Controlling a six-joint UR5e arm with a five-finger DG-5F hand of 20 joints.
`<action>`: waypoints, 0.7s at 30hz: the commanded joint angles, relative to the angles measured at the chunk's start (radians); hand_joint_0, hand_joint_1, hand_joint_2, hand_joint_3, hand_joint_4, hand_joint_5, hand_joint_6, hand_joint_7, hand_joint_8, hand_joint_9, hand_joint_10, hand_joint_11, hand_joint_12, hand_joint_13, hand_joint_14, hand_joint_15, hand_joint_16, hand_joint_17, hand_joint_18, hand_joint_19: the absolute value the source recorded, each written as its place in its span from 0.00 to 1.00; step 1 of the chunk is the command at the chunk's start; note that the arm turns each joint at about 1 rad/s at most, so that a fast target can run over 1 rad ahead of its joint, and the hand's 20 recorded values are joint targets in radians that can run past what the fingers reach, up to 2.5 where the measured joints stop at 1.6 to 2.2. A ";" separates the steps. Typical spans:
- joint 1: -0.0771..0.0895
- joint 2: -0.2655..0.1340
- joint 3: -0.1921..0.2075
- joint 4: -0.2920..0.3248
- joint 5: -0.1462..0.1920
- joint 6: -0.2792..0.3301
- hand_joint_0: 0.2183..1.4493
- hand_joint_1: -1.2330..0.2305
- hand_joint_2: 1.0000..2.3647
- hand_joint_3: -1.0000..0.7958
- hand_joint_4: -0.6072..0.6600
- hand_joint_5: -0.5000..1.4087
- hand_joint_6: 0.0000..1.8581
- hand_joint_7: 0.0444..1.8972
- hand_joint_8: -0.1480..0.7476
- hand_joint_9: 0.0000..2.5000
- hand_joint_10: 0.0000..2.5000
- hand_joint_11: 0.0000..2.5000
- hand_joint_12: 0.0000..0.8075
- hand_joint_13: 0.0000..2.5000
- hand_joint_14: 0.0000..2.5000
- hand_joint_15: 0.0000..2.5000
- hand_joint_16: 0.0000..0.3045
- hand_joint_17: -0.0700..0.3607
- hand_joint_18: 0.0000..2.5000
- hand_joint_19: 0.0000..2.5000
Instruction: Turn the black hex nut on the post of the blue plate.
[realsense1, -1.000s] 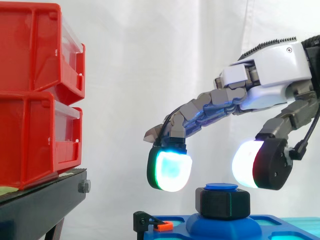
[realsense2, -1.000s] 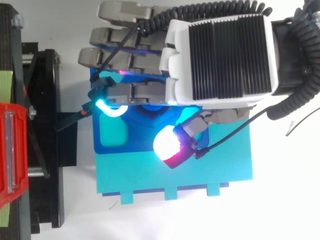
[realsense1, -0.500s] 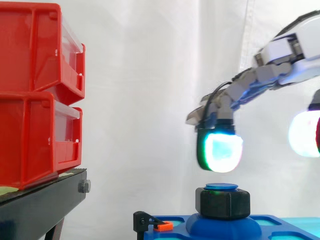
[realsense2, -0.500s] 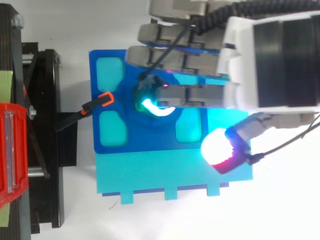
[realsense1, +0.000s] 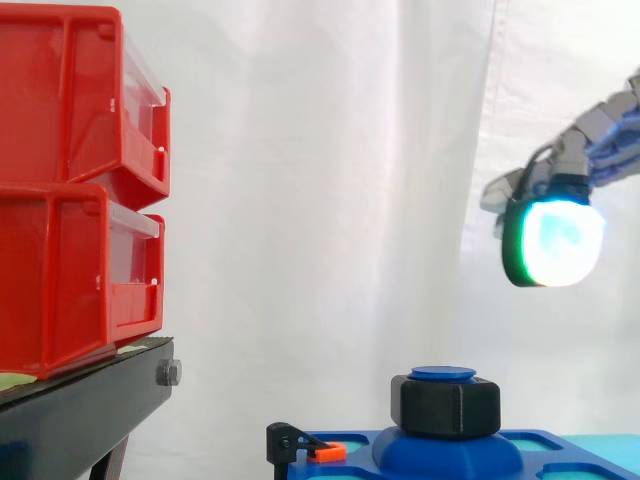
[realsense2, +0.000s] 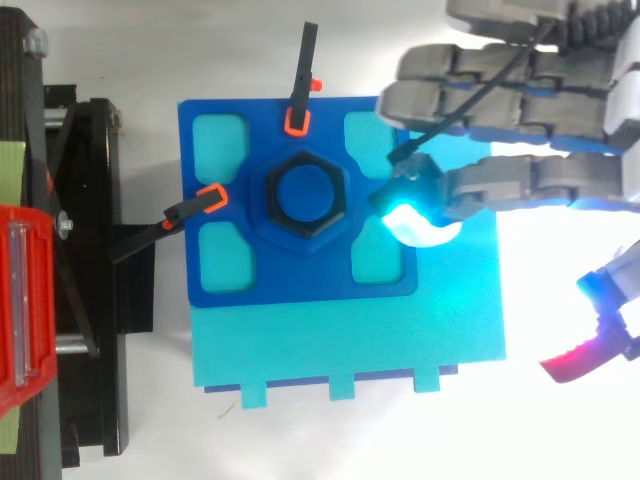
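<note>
The robot's grey jointed hand (realsense2: 520, 185) is cut off at the right edge, its palm out of frame. Its fingers (realsense2: 480, 85) reach out straight and spread, gripping nothing, with one glowing cyan pad (realsense1: 553, 243) hanging above and to the right of the matte black hex nut (realsense2: 303, 195). The nut sits on the round blue post (realsense1: 443, 373) at the centre of the pocketed square blue plate (realsense2: 300, 282) (its base runs below the side view's lower edge).
</note>
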 joint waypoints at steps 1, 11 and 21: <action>-0.003 0.024 -0.028 0.002 0.013 0.021 0.18 0.52 0.00 0.28 0.58 0.14 0.27 0.36 0.40 0.04 0.00 0.00 0.45 0.00 0.00 0.00 0.20 0.48 0.00 0.04; -0.006 0.030 -0.028 -0.052 0.081 0.348 0.18 0.52 0.00 0.28 0.57 0.14 0.27 0.35 0.39 0.03 0.00 0.00 0.45 0.00 0.00 0.00 0.20 0.48 0.00 0.04; -0.010 0.030 -0.028 -0.057 0.090 0.664 0.18 0.52 0.00 0.28 0.56 0.13 0.27 0.31 0.37 0.00 0.00 0.00 0.44 0.00 0.00 0.00 0.20 0.48 0.00 0.04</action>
